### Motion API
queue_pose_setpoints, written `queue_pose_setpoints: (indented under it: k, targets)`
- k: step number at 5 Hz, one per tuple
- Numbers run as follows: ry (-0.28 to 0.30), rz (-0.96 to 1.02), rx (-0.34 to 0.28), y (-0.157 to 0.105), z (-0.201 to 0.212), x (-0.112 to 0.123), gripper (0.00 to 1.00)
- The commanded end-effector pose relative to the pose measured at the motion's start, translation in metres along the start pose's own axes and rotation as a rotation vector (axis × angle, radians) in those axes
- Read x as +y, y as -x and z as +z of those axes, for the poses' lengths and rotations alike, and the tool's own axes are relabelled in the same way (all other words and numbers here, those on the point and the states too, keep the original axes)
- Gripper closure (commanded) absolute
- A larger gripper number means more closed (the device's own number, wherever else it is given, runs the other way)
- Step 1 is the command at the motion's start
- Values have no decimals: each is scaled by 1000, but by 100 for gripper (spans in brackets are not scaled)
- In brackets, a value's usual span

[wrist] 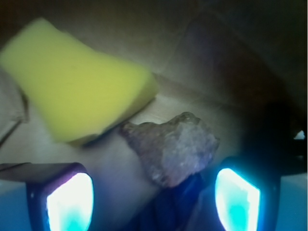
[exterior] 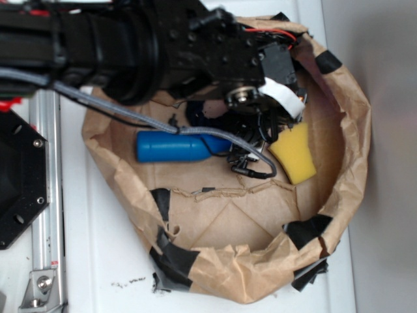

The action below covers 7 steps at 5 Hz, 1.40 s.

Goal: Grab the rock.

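In the wrist view the rock (wrist: 175, 147), a lumpy brown-grey stone, lies on the paper floor just ahead of my gripper (wrist: 153, 198), between the lines of the two glowing fingers (wrist: 70, 202). The jaws stand wide open and touch nothing. The yellow sponge wedge (wrist: 77, 82) lies at the rock's upper left, touching or almost touching it. In the exterior view my gripper (exterior: 251, 134) is low inside the paper bowl (exterior: 355, 124), beside the sponge (exterior: 294, 152). The rock is hidden there under the arm.
A blue cylinder (exterior: 179, 147) lies left of the gripper inside the bowl. Dark blue cloth (wrist: 171, 207) lies under the rock's near edge. The bowl's crumpled taped wall rings everything. A metal rail (exterior: 45, 195) runs down the left.
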<state>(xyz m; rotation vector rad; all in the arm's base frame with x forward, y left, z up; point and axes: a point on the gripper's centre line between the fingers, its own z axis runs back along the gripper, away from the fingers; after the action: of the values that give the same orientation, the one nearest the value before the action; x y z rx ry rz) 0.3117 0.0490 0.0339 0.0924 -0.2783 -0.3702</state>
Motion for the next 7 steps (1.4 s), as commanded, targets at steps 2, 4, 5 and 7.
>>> queue_pose_setpoints:
  k: [2, 4, 5, 7]
  targets:
    - [-81, -7, -1, -29, -1, -5, 100]
    - [-26, 138, 60, -19, 53, -16, 100]
    - [-127, 174, 125, -16, 92, -29, 100]
    - [81, 364, 227, -12, 112, -47, 100]
